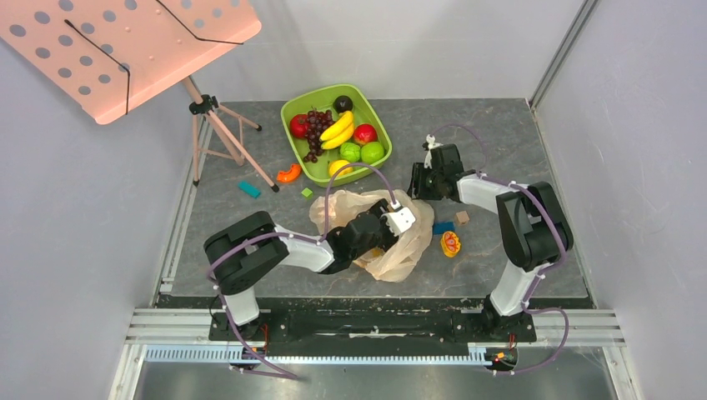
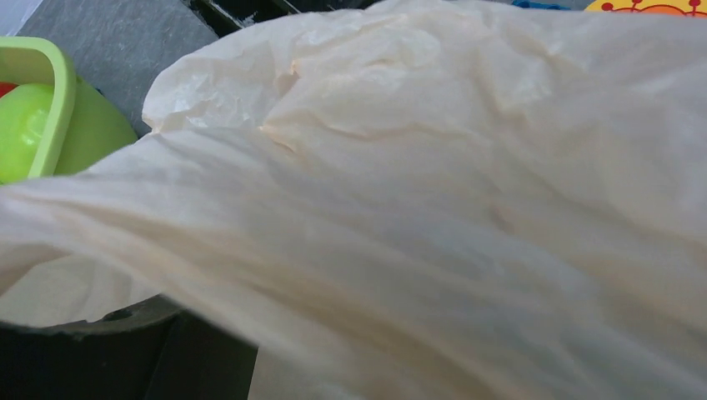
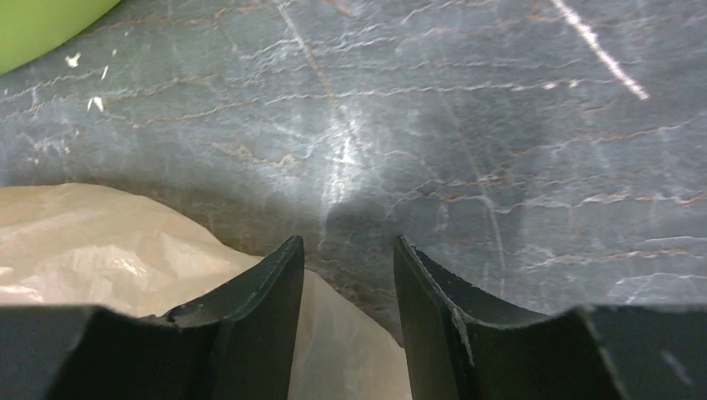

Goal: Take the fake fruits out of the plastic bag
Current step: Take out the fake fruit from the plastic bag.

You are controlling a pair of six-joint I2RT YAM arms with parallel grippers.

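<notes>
Over the plastic bag (image 1: pixel 408 250), near the middle of the table (image 3: pixel 500 125), I'm holding the left gripper (image 1: pixel 400 218) low on the crumpled film. Its wrist camera is showing mostly bag and the fingers are hidden, so I can't tell how wide it's standing or whether it's pinching any film. The right gripper (image 3: pixel 348 248) is sitting at the bag's edge with jaws partly apart and bag film and bare table between them. One finger is overlapping the bag's edge, not gripping it

Progress, as I'm reading it: the grape bunch (image 1: pixel 315 129), banana (image 1: pixel 338 127) and small round yellow fruit (image 1: pixel 338 167) are all lying in the green tub (image 1: pixel 377 119) just beyond the bag, among other fruits (image 1: pixel 364 133). So the unloading is looking mostly done. The bag is lying slack and fairly flat, but the left arm is covering its middle, and there's something yellow left inside

What's remaining, I'm guessing: taking out the yellow thing still in the bag, then backing both arms off. I'm expecting the thin film to cling to the fingers, so I'm treating that as the risk
</notes>
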